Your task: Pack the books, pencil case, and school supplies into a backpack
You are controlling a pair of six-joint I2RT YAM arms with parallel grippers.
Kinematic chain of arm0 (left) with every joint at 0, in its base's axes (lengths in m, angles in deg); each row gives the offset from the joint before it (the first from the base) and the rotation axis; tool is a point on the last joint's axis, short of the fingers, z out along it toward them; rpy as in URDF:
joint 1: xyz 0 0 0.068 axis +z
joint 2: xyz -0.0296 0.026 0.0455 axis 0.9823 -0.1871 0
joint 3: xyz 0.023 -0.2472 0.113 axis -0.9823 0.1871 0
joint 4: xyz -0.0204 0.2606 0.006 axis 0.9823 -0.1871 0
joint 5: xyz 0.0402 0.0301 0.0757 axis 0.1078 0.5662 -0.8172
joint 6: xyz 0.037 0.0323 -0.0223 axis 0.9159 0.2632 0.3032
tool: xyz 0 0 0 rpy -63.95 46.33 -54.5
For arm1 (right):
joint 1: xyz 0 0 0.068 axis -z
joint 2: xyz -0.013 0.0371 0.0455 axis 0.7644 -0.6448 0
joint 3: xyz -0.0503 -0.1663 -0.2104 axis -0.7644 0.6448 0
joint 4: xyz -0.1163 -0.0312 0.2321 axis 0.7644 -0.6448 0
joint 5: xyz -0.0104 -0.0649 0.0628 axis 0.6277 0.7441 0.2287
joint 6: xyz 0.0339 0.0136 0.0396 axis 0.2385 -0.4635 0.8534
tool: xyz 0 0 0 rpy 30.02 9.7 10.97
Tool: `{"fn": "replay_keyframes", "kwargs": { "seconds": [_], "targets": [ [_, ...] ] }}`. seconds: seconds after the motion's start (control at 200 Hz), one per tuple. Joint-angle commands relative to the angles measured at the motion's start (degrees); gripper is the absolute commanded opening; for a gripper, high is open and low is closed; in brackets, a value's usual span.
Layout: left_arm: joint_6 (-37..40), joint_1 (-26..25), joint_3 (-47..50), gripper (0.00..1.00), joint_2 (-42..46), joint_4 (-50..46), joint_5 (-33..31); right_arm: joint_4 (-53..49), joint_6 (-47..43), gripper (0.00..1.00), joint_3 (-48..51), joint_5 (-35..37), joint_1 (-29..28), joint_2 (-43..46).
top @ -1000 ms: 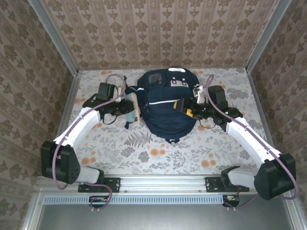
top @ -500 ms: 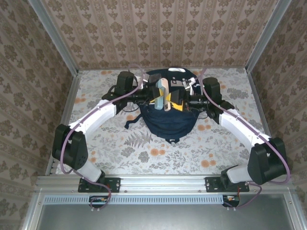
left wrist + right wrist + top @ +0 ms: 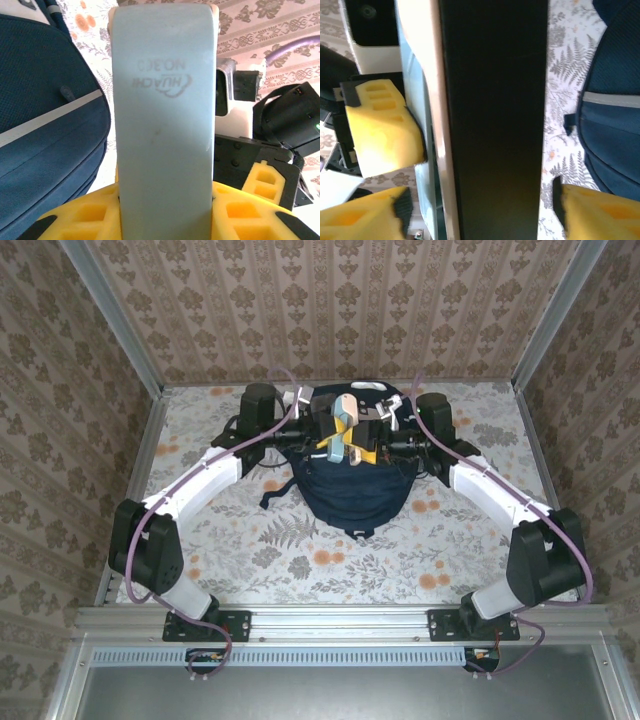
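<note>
Both arms meet over the backpack [image 3: 350, 495] at the desk's [image 3: 250, 560] far edge. Left end effector [image 3: 165, 215] clamps the pencil case [image 3: 162, 125]; right end effector [image 3: 480, 215] straddles the same case's dark side, grip unclear. Next we lower it inside.

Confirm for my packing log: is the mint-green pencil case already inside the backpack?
No, the pencil case sticks up from the jaws of the left gripper, outside the backpack.
</note>
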Motion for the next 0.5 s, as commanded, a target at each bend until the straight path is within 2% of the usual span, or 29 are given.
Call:
{"fn": "replay_keyframes", "kwargs": {
  "seconds": [0.0, 0.19, 0.27, 0.325, 0.425, 0.495],
  "targets": [
    [-1.73, -0.04, -1.31, 0.17, 0.07, 5.04, 2.96, 8.51, 5.06, 0.65, 0.14, -4.87, 0.23, -0.21],
    [-1.98, 0.74, -0.33, 0.21, 0.46, 4.85, 2.44, 11.09, 7.40, 0.40, 1.86, -3.70, 0.41, 1.68],
    [-1.98, 0.68, -0.07, 0.27, 0.36, 4.77, 2.42, 10.41, 7.38, 0.31, 2.43, -2.67, 0.56, 2.55],
    [-1.59, 0.68, 0.03, 0.35, 0.36, 4.03, 2.32, 9.69, 7.24, 0.27, 2.74, -1.73, 0.72, 3.21],
    [2.04, 0.74, -0.44, 0.61, 1.00, -1.46, -0.25, 6.97, 6.26, 0.24, 3.40, 0.71, 1.35, 4.52],
    [5.57, 0.75, -1.04, 0.73, 1.55, -6.86, -3.03, 3.82, 4.88, 0.23, 3.96, 2.73, 2.20, 5.41]
  ]
}}
